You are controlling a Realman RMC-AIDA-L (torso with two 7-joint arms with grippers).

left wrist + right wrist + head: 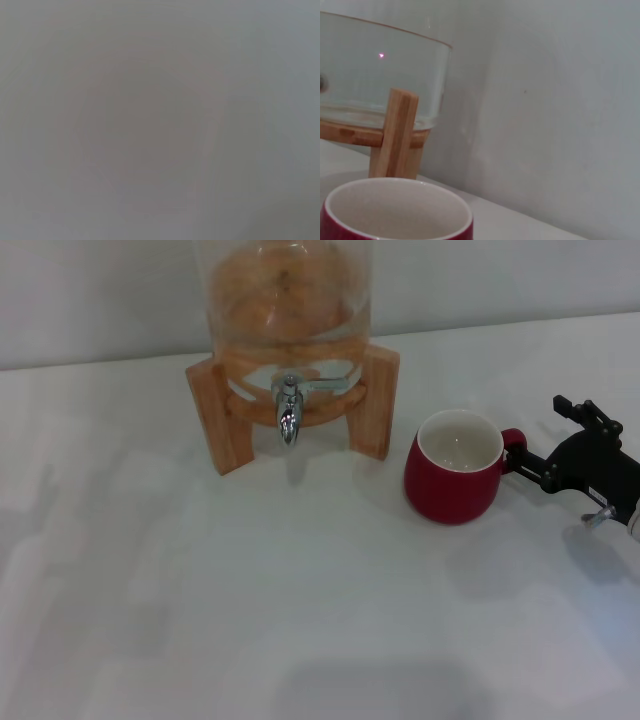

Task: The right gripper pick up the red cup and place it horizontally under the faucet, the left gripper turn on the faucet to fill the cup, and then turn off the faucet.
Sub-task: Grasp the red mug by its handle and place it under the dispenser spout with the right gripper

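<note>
The red cup (455,478) stands upright on the white worktop (250,620), to the right of the wooden stand (225,410) and well apart from the faucet (288,412). It is squat, rounded and glossy dark red, with a white empty interior; its loop handle faces the right tool (522,458). That tool's black fingers are open by the handle. The chrome faucet projects below the glass dispenser (285,290). The left tool is not visible.

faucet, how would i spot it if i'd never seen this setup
Find the glass jar on its wooden stand at the back of the white table. The faucet pokes out between the stand's front legs, small shiny chrome with a downward spout, far smaller than the red cup to its right.
</note>
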